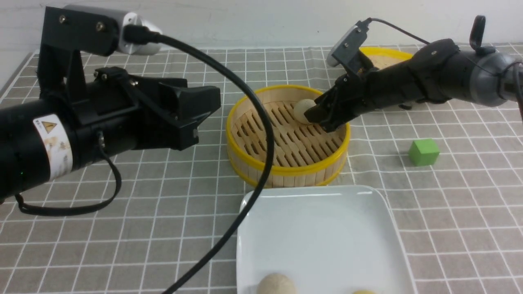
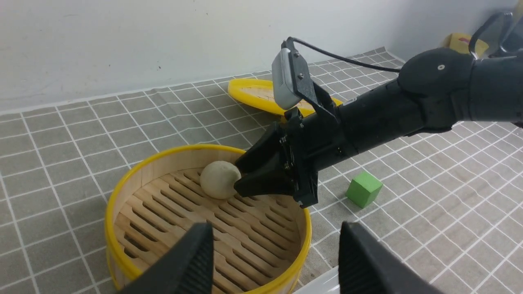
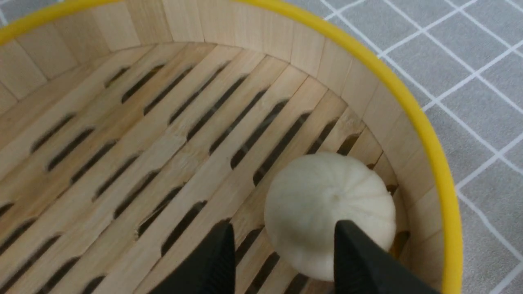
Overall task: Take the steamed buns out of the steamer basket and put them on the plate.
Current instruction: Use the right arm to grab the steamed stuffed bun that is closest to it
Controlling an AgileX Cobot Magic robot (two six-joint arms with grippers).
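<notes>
Bun, cream-white, round and faintly ridged (image 3: 327, 208), is the only one I see inside the deep round bamboo steamer basket with yellow rims (image 1: 286, 169). It sits on the slatted floor close against the basket's far wall, a little toward its right side. Being a ball, it has no long axis to line up with, so the coming move turns on offset alone. My right gripper (image 1: 316, 116) reaches in over the basket's right rim with its black jaws spread, pinching nothing. In the right wrist view the bun lies toward one finger (image 3: 359, 261) rather than centred in the gap, which mostly shows bare slats; I cannot tell whether that finger touches it. My judgement is that the tips should shift toward the basket's far wall until the bun sits between them, though that wall may crowd the outer finger. My left gripper (image 2: 273, 232) hovers to the basket's left, well apart from the bun, jaws wide and empty, so the right arm is plainly nearer. The large glossy white square plate (image 1: 318, 228) lies just beside the basket's near side, with another cream bun (image 1: 277, 284) and a pale yellow one (image 1: 363, 291) at its edge farthest from the basket.
</notes>
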